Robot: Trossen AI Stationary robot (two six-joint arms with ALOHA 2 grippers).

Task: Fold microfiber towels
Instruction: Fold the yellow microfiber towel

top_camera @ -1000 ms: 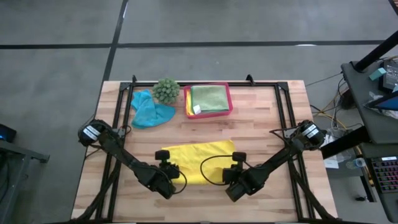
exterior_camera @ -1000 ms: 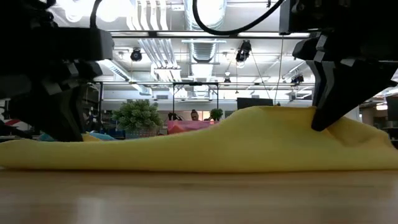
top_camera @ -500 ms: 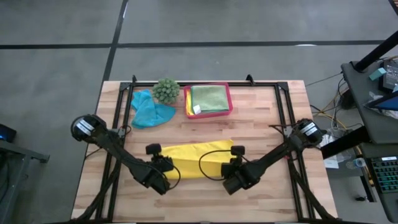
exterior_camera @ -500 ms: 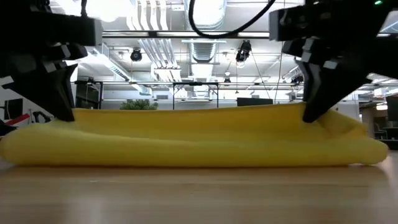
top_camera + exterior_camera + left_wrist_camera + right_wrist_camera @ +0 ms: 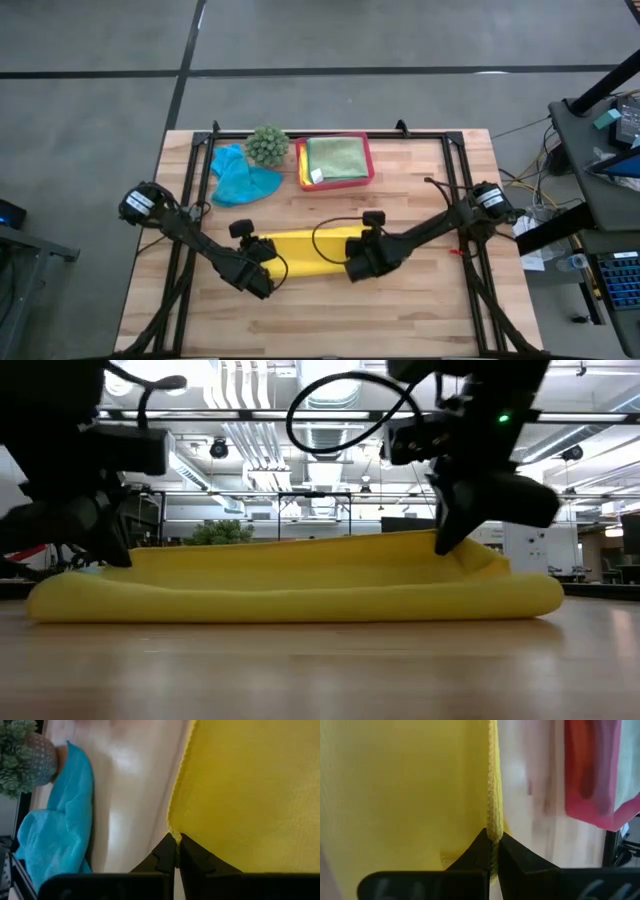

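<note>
A yellow microfiber towel (image 5: 305, 250) lies doubled across the table's middle; its lower layer and fold (image 5: 300, 605) rest on the wood. My left gripper (image 5: 262, 268) is shut on its left end, and my right gripper (image 5: 358, 262) is shut on its right end. A teal towel (image 5: 240, 178) lies crumpled at the far left. A green towel (image 5: 335, 155) lies folded in the pink tray (image 5: 368, 176). My left gripper pinches a corner of the yellow towel's upper layer (image 5: 176, 836) between its two fingertips, slanting down. That corner is held just above the lower layer (image 5: 135, 560). My right gripper pinches the hemmed edge of the upper layer (image 5: 493, 832) between its two fingertips, slanting down. The edge is raised above the lower layer (image 5: 465, 550). Between the two grippers it runs nearly straight.
A spiky green plant (image 5: 267, 145) in a pot stands at the far edge between the teal towel and the pink tray. Black rails (image 5: 205, 170) run along the table's left, right and far sides. Bare wood (image 5: 320, 315) lies near the front edge.
Both grippers have gone toward the table's far edge, and the right one also a little leftward. They have carried the yellow towel's near edge up and over. The towel has folded over itself into a narrower band; its far part has stayed in place.
</note>
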